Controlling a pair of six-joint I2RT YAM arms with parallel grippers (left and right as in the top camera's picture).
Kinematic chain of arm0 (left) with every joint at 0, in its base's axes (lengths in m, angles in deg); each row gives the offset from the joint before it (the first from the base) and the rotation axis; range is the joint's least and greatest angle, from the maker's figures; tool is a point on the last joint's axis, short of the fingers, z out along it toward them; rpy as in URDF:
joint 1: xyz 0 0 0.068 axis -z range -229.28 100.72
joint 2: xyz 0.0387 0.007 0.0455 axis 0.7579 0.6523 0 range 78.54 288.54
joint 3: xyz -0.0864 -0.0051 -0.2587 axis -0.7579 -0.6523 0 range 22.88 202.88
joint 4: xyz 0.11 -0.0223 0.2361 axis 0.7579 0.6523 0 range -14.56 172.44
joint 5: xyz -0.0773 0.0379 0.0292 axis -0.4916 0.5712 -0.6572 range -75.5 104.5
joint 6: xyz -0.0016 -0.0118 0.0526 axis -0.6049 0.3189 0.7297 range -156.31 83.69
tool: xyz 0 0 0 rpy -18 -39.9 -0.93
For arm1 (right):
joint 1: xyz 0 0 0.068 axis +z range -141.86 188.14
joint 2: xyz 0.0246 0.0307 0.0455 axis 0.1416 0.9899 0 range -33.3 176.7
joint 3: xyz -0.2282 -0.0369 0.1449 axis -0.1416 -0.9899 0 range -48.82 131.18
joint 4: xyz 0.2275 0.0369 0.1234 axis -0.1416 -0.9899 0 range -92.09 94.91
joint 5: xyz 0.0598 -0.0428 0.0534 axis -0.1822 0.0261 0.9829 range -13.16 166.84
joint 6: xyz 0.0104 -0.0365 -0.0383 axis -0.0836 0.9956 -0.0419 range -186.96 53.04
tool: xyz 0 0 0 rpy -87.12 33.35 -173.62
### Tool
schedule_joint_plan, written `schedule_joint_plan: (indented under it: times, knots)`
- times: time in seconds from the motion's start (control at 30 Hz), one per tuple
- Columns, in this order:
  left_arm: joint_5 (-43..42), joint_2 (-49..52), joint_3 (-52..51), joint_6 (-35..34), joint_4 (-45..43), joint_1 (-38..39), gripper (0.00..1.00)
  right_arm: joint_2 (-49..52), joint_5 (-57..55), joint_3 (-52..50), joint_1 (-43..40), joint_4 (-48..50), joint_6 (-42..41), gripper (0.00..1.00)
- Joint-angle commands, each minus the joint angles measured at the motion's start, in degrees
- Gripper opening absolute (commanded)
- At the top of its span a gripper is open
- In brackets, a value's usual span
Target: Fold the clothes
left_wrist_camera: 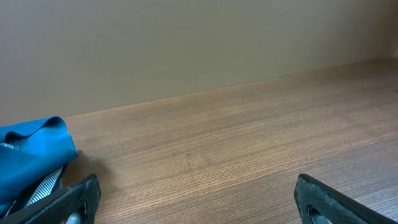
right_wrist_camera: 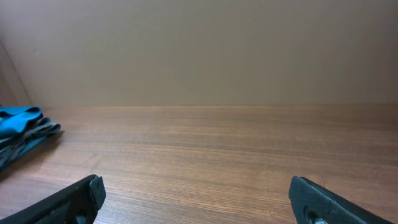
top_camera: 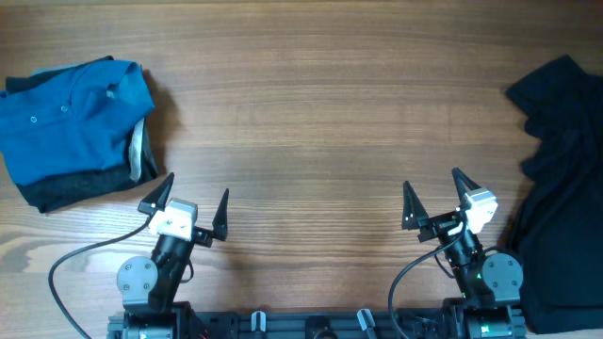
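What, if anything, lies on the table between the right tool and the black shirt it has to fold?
Nothing visible does. The open right tool sits just left of the black shirt, crumpled at the right edge of the table, with only bare wood between them. The blue shirt is far left, out of the way.

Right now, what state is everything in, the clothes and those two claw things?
black shirt: unfolded, crumpled in a heap at the table's right edge, partly out of frame
blue shirt: folded, lying on top of the dark grey garment
dark grey garment: folded, under the blue shirt
left gripper: open, holding nothing
right gripper: open, holding nothing
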State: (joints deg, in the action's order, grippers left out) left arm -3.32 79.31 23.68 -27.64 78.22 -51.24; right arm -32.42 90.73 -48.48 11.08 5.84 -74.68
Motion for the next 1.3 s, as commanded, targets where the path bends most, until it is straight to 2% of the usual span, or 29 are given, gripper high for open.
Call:
schedule_joint_plan:
  times: [0.0, 0.07, 0.13, 0.23, 0.27, 0.3, 0.37, 0.5, 0.6, 0.7, 0.8, 0.87, 0.93, 1.03, 1.13, 1.17, 1.2, 1.27]
  knots:
    - [0.63, -0.57, -0.46, 2.12, -4.61, 0.35, 1.00, 0.13, -0.52, -0.02, 0.20, 0.20, -0.61, 1.00]
    - [0.59, -0.57, -0.46, 2.67, -4.72, 0.35, 1.00, 0.13, -0.57, -0.02, 0.20, 0.28, -1.22, 1.00]
    - [0.57, -0.57, -0.46, 2.71, 0.11, 0.35, 1.00, 0.13, -0.92, -0.02, 0.20, 0.24, -1.44, 1.00]
    - [0.26, -0.50, -0.46, 2.64, -0.39, 0.35, 1.00, 0.35, -0.33, -0.02, 0.20, 0.35, -1.42, 1.00]
    - [-1.22, -0.44, -0.46, 1.05, -0.09, 0.35, 1.00, 0.37, 0.26, -0.02, 0.22, 0.26, -1.73, 1.00]
    - [-1.25, -0.26, -0.46, -4.33, -0.07, 0.35, 1.00, 0.50, 0.57, -0.02, 0.20, 0.24, -3.34, 1.00]
    - [-2.29, -0.26, -0.46, -7.91, -1.38, 0.35, 1.00, 0.50, 0.46, -0.02, 0.20, 1.27, -5.14, 1.00]
    - [-4.63, -0.26, 3.10, -20.37, -13.35, 0.35, 1.00, 0.50, 1.20, 4.72, 0.20, 6.38, -10.80, 1.00]
    - [-1.42, 1.49, 11.78, -20.74, -9.75, 0.35, 1.00, 3.80, 1.16, 15.76, 0.20, 1.29, -10.32, 1.00]
    - [-0.35, 10.14, 22.34, -21.42, -1.42, 0.35, 1.00, 17.57, 3.76, 28.81, 0.20, -6.88, -13.84, 1.00]
    - [-0.07, 25.99, 38.93, -21.55, 10.40, 0.35, 1.00, 42.12, 9.90, 47.19, 0.17, -17.88, -13.42, 1.00]
    - [-0.11, 35.54, 48.15, -21.55, 17.00, 0.35, 1.00, 55.65, 12.70, 59.67, -0.46, -29.24, -13.31, 1.00]
    - [-0.11, 47.30, 59.82, -21.55, 26.49, 0.35, 1.00, 71.84, 14.91, 76.56, -3.04, -45.05, -12.72, 1.00]
    - [-0.63, 62.14, 74.20, -21.57, 38.51, 0.35, 1.00, 89.48, 14.01, 94.99, -7.19, -57.79, -0.04, 1.00]
    - [-2.69, 71.58, 79.52, -21.55, 43.25, 0.35, 1.00, 98.20, 11.67, 98.75, -11.65, -56.28, 0.20, 1.00]
    - [-3.58, 72.67, 79.52, -21.53, 43.34, 0.35, 1.00, 99.93, 7.02, 98.75, -12.98, -56.41, -0.42, 1.00]
    - [-4.81, 73.75, 79.49, -21.53, 43.36, 0.35, 1.00, 102.40, -0.76, 98.75, -14.84, -57.61, -4.87, 0.99]
    - [-6.36, 74.51, 79.49, -21.55, 43.36, 0.35, 1.00, 106.33, -11.69, 98.64, -18.03, -61.33, -11.76, 0.92]
